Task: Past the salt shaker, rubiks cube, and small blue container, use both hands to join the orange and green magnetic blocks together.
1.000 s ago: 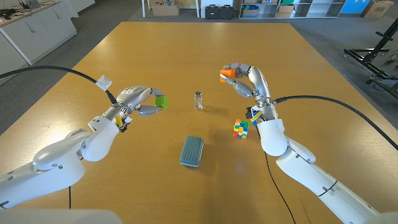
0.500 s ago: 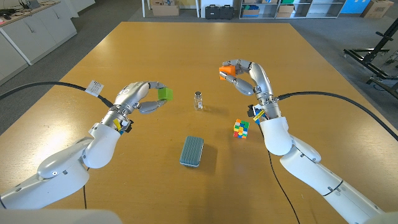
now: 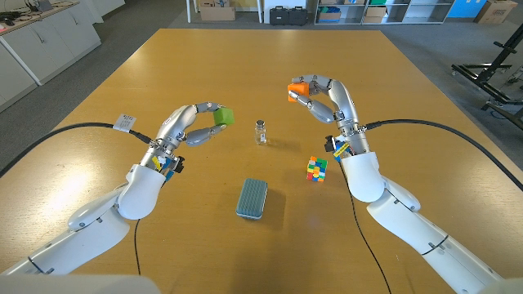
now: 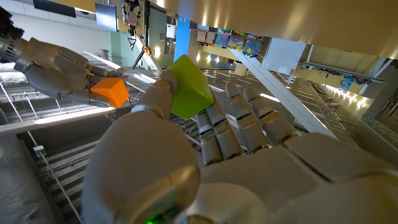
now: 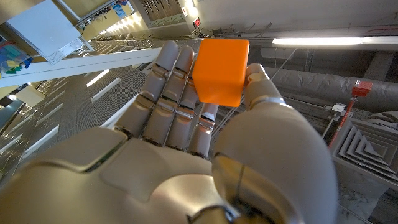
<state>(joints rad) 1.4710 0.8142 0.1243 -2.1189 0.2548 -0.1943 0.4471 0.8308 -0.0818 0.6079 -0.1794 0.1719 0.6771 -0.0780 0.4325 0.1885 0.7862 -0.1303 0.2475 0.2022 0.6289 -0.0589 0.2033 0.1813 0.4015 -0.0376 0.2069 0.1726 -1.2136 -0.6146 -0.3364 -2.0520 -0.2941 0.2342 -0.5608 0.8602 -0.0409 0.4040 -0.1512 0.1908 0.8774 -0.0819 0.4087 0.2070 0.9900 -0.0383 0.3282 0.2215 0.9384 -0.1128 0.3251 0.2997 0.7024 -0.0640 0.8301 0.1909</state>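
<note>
Green block (image 3: 223, 117) sits pinched in the fingertips of the left hand (image 3: 189, 126), raised off the table (image 3: 163, 57) to the left of the salt shaker (image 3: 261, 131). Nearer the robot than the shaker lies the small blue container (image 3: 252, 198); the cube puzzle (image 3: 316, 168) stands near and to the right of the shaker. Further right and a little beyond the shaker, the right hand (image 3: 322, 98) pinches the orange block (image 3: 297, 87) between thumb and fingers, also lifted. The two blocks face each other well apart, with the shaker below the gap. Both pickups look done; the step in hand is the approach. Next, each hand likely needs to carry its block inward beyond the shaker and line up flat faces so the magnets catch
</note>
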